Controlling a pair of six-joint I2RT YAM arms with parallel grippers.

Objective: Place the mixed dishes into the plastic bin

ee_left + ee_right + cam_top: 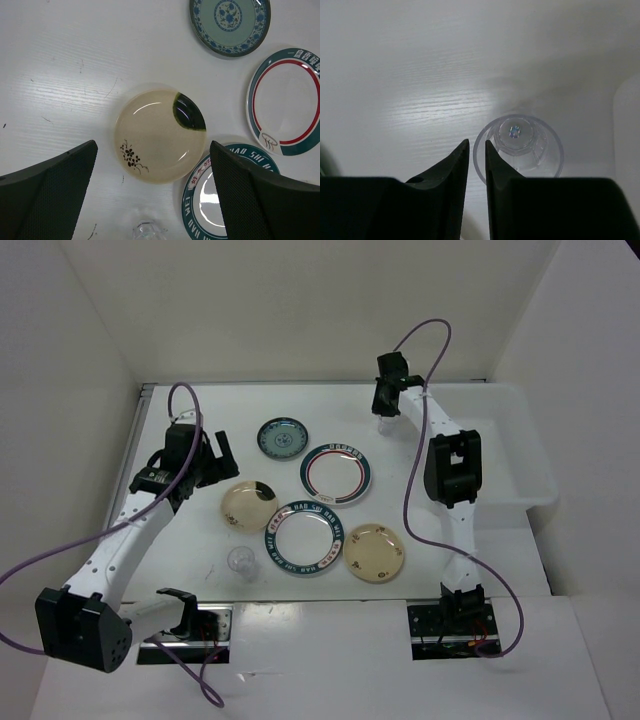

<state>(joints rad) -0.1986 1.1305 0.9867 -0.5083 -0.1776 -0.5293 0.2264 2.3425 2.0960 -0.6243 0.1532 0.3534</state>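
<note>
Right gripper (477, 144): jaws narrowed to a slit with the wall of a clear cup (520, 145) between them, one finger outside and the other over the cup's mouth. It reads as a pinch on the rim. The cup stands upright on the table (205, 530), just left of the plastic bin (505, 425), near its far-left corner and outside it.

Bin sits on the right side of the table. The right arm crosses over its left part, and no dish shows in the part that can be seen. All dishes lie on the table left of the bin:
- near the middle of the table, a teal-rimmed plate (287, 102)
- further left and toward the back, the teal saucer (230, 22)
- nearer the arm bases, a cream flower plate (375, 552)
- touching its left edge, a second teal-rimmed plate (306, 537)
- further left again, a second cream plate (160, 135)
- furthest from the bin, toward the front, a second clear cup (241, 560)

Left gripper (153, 145): jaws wide open, holding nothing, hovering above the second cream plate with a finger to either side of it in the wrist view.
</note>
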